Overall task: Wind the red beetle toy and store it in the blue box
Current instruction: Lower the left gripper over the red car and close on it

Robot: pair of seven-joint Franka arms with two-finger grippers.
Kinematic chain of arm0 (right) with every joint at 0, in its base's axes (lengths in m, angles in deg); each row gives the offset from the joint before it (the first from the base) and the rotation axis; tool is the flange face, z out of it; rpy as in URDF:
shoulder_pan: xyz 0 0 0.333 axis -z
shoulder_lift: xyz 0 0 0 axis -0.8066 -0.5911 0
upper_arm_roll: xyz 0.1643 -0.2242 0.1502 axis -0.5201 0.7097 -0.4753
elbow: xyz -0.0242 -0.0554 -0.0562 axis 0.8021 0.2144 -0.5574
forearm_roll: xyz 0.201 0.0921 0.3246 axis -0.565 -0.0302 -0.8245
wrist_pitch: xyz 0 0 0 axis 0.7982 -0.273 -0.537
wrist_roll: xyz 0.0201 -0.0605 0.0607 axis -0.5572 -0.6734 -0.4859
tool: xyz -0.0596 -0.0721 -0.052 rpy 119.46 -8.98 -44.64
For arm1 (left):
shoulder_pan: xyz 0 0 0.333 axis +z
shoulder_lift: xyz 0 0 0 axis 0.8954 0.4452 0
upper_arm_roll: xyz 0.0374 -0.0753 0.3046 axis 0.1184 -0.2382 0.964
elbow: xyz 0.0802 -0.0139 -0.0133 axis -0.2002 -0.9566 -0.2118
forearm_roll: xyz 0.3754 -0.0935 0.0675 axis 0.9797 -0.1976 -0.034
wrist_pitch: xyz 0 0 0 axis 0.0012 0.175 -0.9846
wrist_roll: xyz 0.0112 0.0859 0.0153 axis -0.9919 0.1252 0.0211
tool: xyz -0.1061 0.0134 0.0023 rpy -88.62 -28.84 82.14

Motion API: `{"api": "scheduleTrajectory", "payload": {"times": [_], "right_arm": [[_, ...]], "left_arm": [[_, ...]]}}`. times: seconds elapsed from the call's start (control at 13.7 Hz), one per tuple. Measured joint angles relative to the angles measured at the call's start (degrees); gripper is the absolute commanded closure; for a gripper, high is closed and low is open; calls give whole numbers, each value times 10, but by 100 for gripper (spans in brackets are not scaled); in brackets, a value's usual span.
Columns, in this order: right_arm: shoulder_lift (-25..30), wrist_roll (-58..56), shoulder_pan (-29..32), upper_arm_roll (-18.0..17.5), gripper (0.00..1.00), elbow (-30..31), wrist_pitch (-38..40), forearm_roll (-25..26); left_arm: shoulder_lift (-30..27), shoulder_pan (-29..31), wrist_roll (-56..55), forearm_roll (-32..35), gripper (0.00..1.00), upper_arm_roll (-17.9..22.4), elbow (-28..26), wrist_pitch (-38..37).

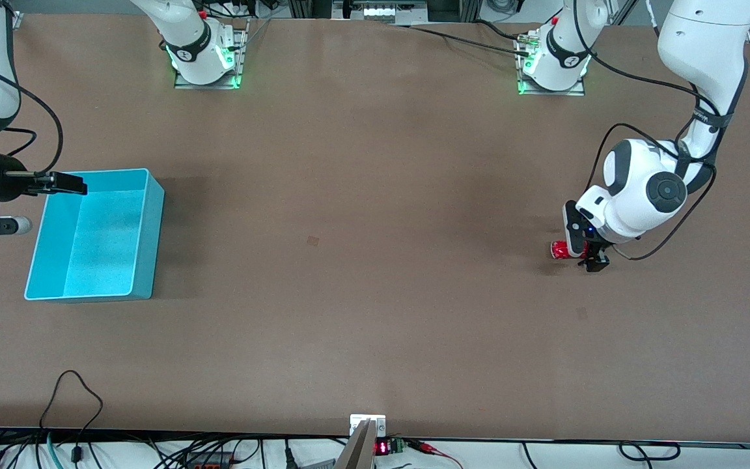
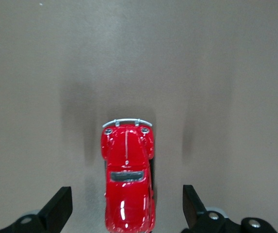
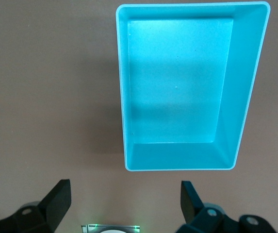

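Squarely between the spread fingers of the left claw (image 2: 126, 206), untouched: the red beetle toy (image 2: 127, 177); right claw (image 3: 125, 204) likewise spread.

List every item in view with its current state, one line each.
red beetle toy: upright on its wheels on the table, between the open fingers, not gripped.
blue box: upright, open-topped, nothing inside.
left tool: open, low over the toy, straddling it.
right tool: open, waiting by the box at the right arm's end of the table, holding nothing.
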Motion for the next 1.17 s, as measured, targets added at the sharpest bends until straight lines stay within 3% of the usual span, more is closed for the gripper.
{"api": "scheduleTrajectory", "payload": {"times": [0.44, 0.66, 1.17], "right_arm": [[0, 0, 0, 0, 0, 0, 0, 0], [-1, 0, 0, 0, 0, 0, 0, 0], [-2, 0, 1, 1, 0, 0, 7, 0]], "left_arm": [[1, 0, 2, 0, 0, 0, -7, 9], [1, 1, 1, 0, 5, 1, -7, 13], [3, 2, 1, 0, 0, 2, -9, 20]]}}
